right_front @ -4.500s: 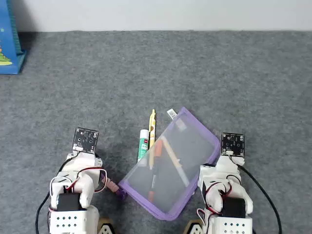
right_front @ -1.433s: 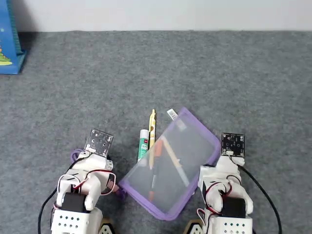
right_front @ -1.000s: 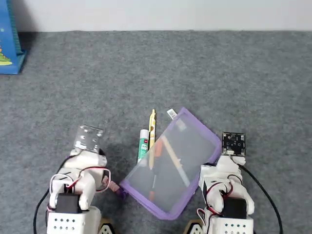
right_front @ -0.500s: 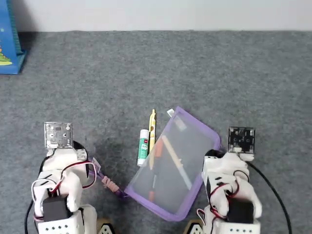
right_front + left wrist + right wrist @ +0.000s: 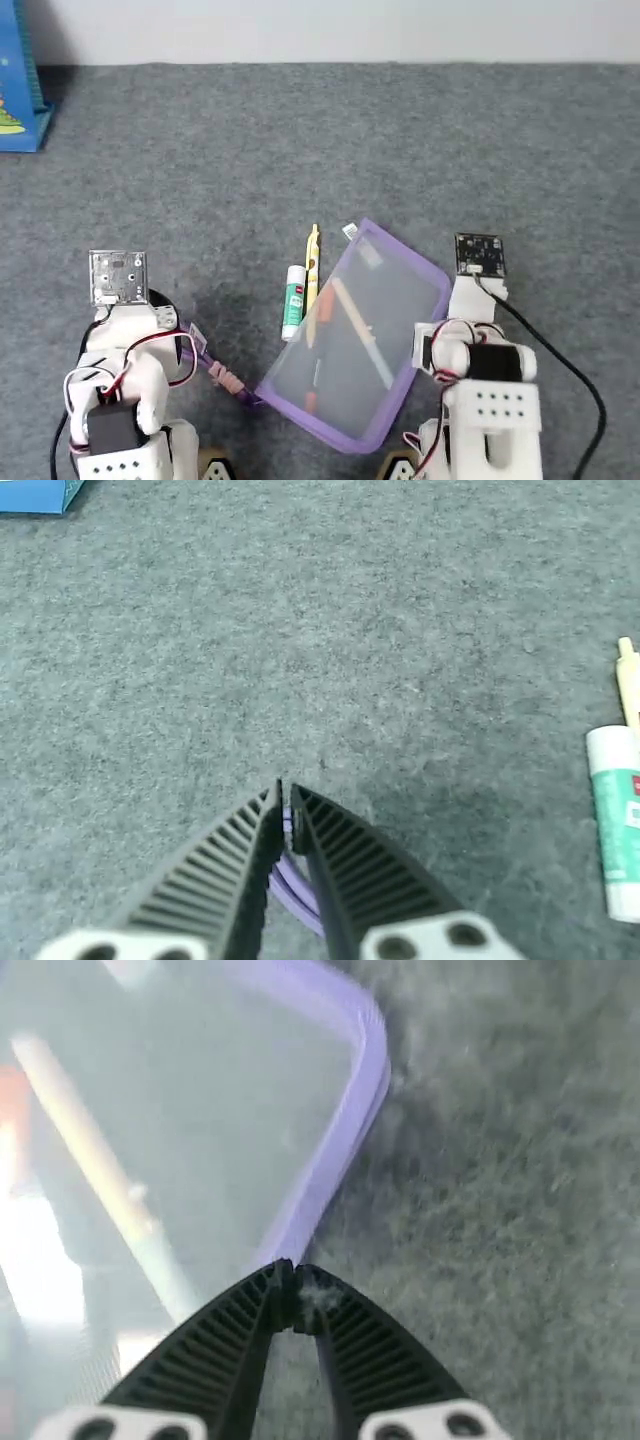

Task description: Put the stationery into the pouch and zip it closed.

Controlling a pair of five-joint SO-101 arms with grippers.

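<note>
The left gripper point(image 5: 285, 802) is seen all but closed, with a purple pull cord point(image 5: 292, 885) pinched between its jaws. From it the cord is stretched rightward to the near corner of the pouch point(image 5: 350, 340), whose long axis runs diagonally away to the far right. The right gripper point(image 5: 293, 1295) is closed with its tips at the pouch's purple edge, apparently pinching it. A glue stick point(image 5: 292, 300) and a yellow pen point(image 5: 312, 250) are left outside, just beside the pouch's long edge and nearer the left gripper, so zipping is judged premature.
</note>
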